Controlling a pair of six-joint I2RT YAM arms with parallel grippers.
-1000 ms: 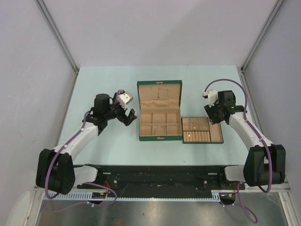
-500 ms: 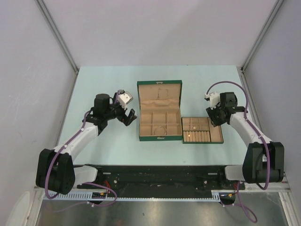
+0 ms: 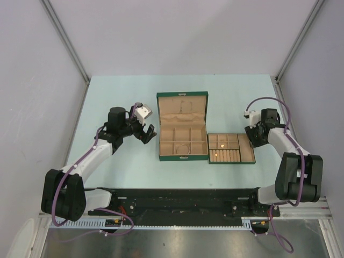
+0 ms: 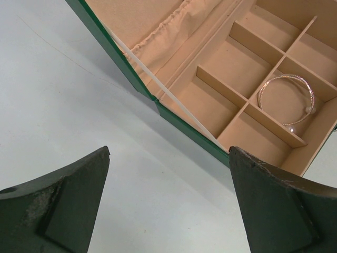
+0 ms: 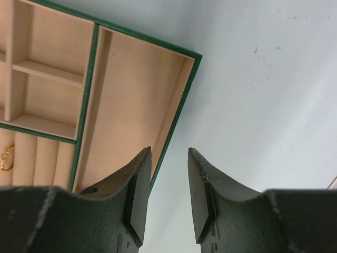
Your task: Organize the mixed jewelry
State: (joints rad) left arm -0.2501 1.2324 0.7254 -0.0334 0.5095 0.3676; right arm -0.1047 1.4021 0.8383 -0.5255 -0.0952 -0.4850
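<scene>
A thin silvery loop (image 4: pixel 287 104) lies in a front compartment of the open green box (image 3: pixel 183 157); it also shows in the top view (image 3: pixel 183 146). I cannot make out the long chain necklace. A small gold piece (image 5: pixel 6 158) sits on the ring rolls of the flat green tray (image 3: pixel 231 162). My left gripper (image 3: pixel 146 134) is wide open and empty, just left of the box, above the bare table in its wrist view (image 4: pixel 169 153). My right gripper (image 3: pixel 251 138) is narrowly open and empty. Its fingers straddle the tray's right rim (image 5: pixel 179 113) in the right wrist view (image 5: pixel 169 150).
The box lid (image 3: pixel 182 104) lies open flat towards the back, with a gathered pocket in its tan lining (image 4: pixel 158 37). The tray (image 5: pixel 134 100) touches the box's right side. Grey walls close in the table on the left, back and right.
My right arm has drawn back to the right, carrying its gripper from over the tray's back right corner to the tray's right edge. The left arm has not moved.
</scene>
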